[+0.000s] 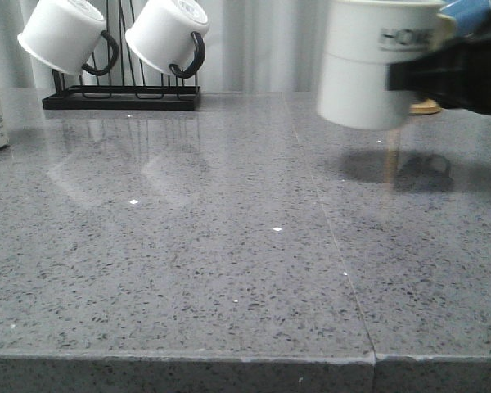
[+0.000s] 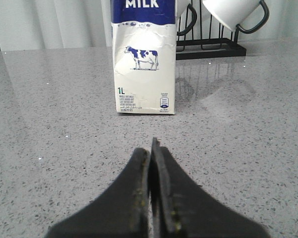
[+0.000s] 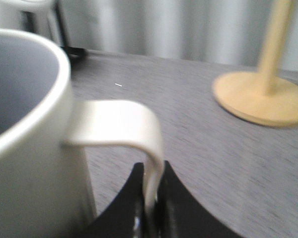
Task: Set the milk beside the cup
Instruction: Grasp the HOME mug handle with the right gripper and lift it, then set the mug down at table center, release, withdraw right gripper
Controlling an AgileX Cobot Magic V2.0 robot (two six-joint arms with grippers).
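A: Count, please.

B: One milk, one cup, two plain white mugs with black handles on one black rack, one blue mug, and one wooden stand with a round base and an upright post.

A: Where is the milk?

B: Upright on the grey table, just beside the rack, which stands behind it. In the front view only a sliver of a carton shows at the left edge; I take it for the same milk, though the view is too narrow to be sure.

A: And the cup?

B: Off the table, well apart from the rack on the right side, with its shadow on the top below it. "HOME" lettering is partly readable; the frame is blurred there.

A: The grippers?

B: The right gripper is pinched on the cup's white handle, fingers closed against it on both sides. The left gripper has its fingers pressed together, holding nothing, low over the table with bare surface between it and the milk.

A: Anything in the way?

B: The wooden stand sits on the table near the cup, on the side away from the rack. Part of a blue mug shows behind the cup.
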